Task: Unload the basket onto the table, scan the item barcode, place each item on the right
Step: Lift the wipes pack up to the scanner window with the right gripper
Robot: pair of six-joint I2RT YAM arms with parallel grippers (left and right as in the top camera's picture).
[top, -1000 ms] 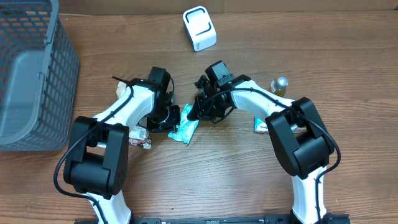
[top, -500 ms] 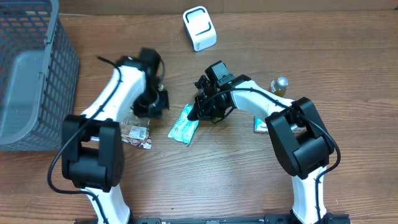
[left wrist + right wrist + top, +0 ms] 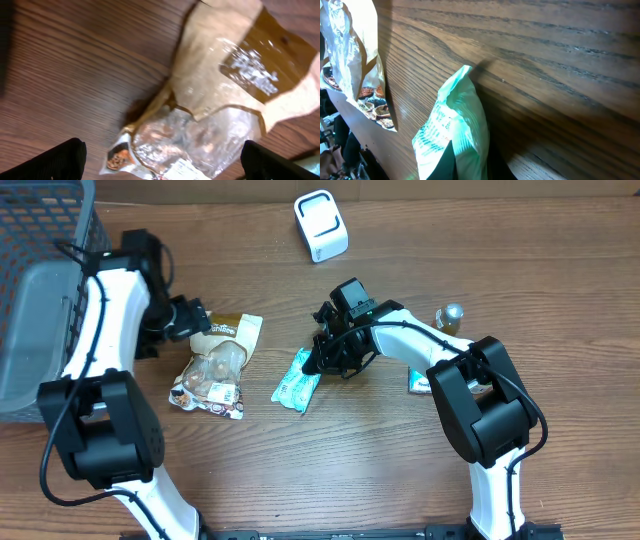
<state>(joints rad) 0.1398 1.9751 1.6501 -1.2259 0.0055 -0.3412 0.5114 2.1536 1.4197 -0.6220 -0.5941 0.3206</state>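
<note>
Now, nearest the robot's base, the teal packet (image 3: 295,385) is lying slantwise on the surface (image 3: 350,460), and the right claw (image 3: 316,360) is pinching its upper end, narrow and closed on the foil, just as it was a second ago. The packet is looking crinkled and puffy, a mint-green pillow pack with small print running along its lower half; no barcode is showing clearly in either view, so which face carries it I cannot tell. What is changing is on the other side. The left arm, which was crowding in just beside the packet a second ago, is swinging well away toward the basket (image 3: 100,280), and the left claw (image 3: 188,316), closed until a moment ago, is now standing wide and holding nothing. It is hanging over the top end of the gold-and-clear snack bag (image 3: 213,367), which is lying in plain sight beside the packet (the arm was covering most of it before). For the task this is probably meaning that the left side is getting out of the way, leaving the right claw alone in charge of the packet. Farthest off, the white scanner (image 3: 320,226) is sitting at the far edge, well apart from the packet, so the lift and carry toward it is not yet starting.
</note>
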